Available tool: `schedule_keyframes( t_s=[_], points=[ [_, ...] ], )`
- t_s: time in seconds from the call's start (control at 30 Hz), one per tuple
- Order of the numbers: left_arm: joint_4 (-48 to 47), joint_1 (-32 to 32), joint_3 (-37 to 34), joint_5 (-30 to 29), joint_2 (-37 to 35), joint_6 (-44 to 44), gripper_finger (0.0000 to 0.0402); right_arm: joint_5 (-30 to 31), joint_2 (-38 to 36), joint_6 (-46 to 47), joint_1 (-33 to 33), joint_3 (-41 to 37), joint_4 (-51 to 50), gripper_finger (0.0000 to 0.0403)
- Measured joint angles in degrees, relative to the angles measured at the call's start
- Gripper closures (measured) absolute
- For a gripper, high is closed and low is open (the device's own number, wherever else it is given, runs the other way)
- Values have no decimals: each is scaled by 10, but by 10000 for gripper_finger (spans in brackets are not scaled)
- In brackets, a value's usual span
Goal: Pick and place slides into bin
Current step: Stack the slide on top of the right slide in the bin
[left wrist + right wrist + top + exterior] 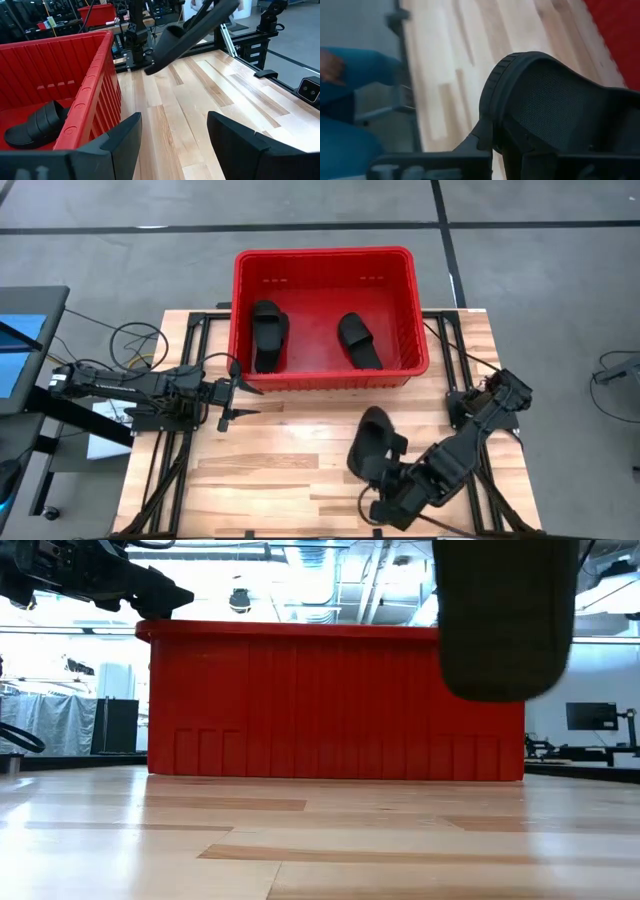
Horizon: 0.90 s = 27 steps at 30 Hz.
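Observation:
The red bin (325, 252) stands at the table's far middle and also shows in the low view (330, 700). Two black slides (268, 335) (358, 340) lie flat on its floor. One of them shows in the left wrist view (37, 125). My right gripper (388, 477) is shut on a third slide (372, 442) over the table's near right part. My left gripper (258, 401) is open and empty just in front of the bin's near left wall (95, 90). A fourth slide is out of view. My right gripper holds the slide by the rounded end of its sole (495, 85), the end away from the strap (172, 32), pinched between the fingers (482, 142). The fingers come from the table's near right side, along the slide. The slide hangs tilted, clear of the table (505, 630).
Bare wooden tabletop (290, 460) lies between the two arms and in front of the bin. Black frame rails (165, 470) run along the table's left and right sides. A person in blue (345, 105) shows beyond the table's edge in the right wrist view.

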Motion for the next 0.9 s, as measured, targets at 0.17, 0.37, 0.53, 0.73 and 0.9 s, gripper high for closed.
schedule_keyframes(
  t_s=[0.17, 0.37, 0.53, 0.73, 0.9],
  points=[
    [0, 0, 0, 0, 0, 0, 183, 20, 0, -70, 12, 55, 12, 402],
    [0, 0, 0, 0, 0, 0, 183, 72, 0, -186, 19, 125, 12, 402],
    [0, 0, 0, 0, 0, 0, 183, 106, 0, -283, 24, 180, 4, 402],
    [0, 0, 0, 0, 0, 0, 183, 152, 0, -390, 18, 239, -41, 402],
    [0, 0, 0, 0, 0, 0, 183, 161, 0, -481, -15, 277, -75, 402]
  ],
)
